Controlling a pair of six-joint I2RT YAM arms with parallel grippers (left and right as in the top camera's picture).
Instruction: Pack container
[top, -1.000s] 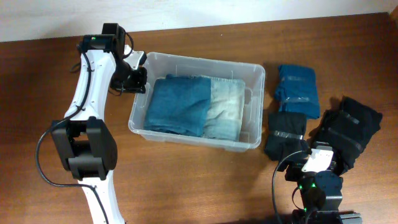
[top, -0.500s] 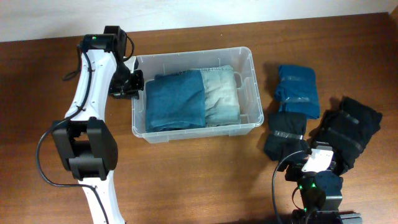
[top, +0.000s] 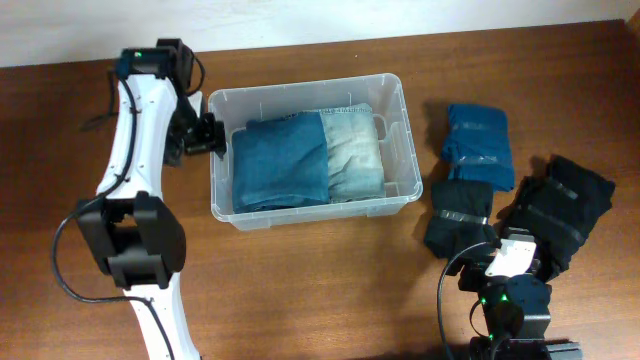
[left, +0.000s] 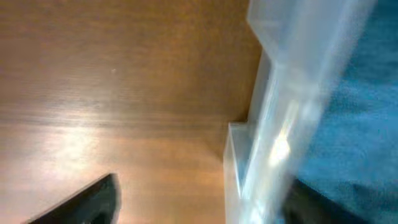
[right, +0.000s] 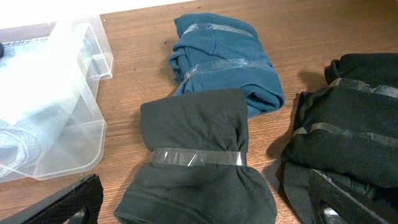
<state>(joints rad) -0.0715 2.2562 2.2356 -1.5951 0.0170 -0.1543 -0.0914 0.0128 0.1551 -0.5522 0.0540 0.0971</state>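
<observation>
The container (top: 316, 216), a clear tub, stands mid-table and holds a folded teal cloth (top: 280, 163) beside a pale blue one (top: 352, 155). My left gripper (top: 208, 136) is at the tub's left wall with its jaws open. In the left wrist view the clear wall (left: 280, 124) runs between the two dark fingers (left: 81, 202), nearer the right one, and neither touches it. My right gripper (right: 202, 208) is open near the front edge, over a small black taped bundle (right: 196, 137).
Right of the tub lie a teal taped bundle (top: 478, 145), the small black bundle (top: 460, 215) and a larger black taped bundle (top: 560, 210). The tub's near corner (right: 50, 93) shows in the right wrist view. Bare wood lies in front of the tub.
The tub swung from skewed to square and shifted a little left. The left gripper then opened off its left rim and drew slightly left. The right arm stayed still.
</observation>
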